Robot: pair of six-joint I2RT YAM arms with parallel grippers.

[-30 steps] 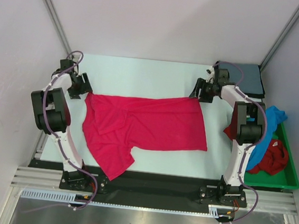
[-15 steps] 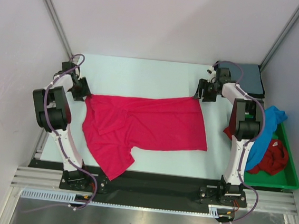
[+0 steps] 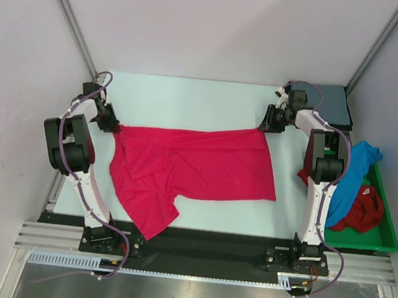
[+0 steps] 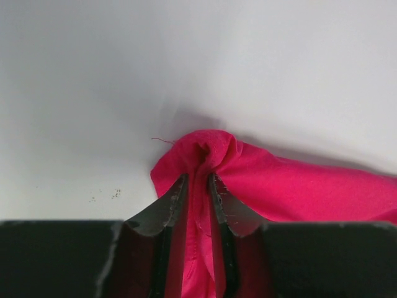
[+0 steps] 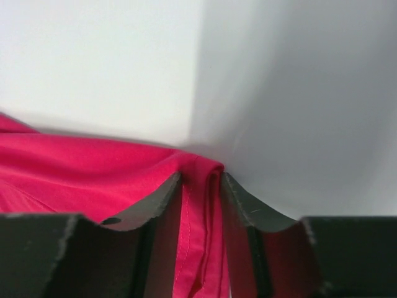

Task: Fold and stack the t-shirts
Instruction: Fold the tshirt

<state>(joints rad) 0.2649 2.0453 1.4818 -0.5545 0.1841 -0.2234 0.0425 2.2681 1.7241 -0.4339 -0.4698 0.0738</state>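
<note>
A bright pink-red t-shirt (image 3: pixel 197 166) lies spread across the table, one sleeve hanging toward the near edge. My left gripper (image 3: pixel 111 126) sits at its far left corner. In the left wrist view the left gripper (image 4: pixel 197 180) is shut on a bunched fold of the pink-red t-shirt (image 4: pixel 291 186). My right gripper (image 3: pixel 265 126) is at the far right corner. There the right gripper (image 5: pixel 201 177) pinches the hemmed edge of the pink-red t-shirt (image 5: pixel 74 167). A grey-blue t-shirt (image 3: pixel 330 105) lies folded at the back right.
A green tray (image 3: pixel 387 230) stands at the right edge of the table. It holds a crumpled bright blue t-shirt (image 3: pixel 355 178) and a darker red t-shirt (image 3: pixel 362 210). Light walls close in the table on three sides.
Both grippers have gone from open to shut on the far corners of the pink-red shirt. The left one has also shifted slightly toward the corner.
</note>
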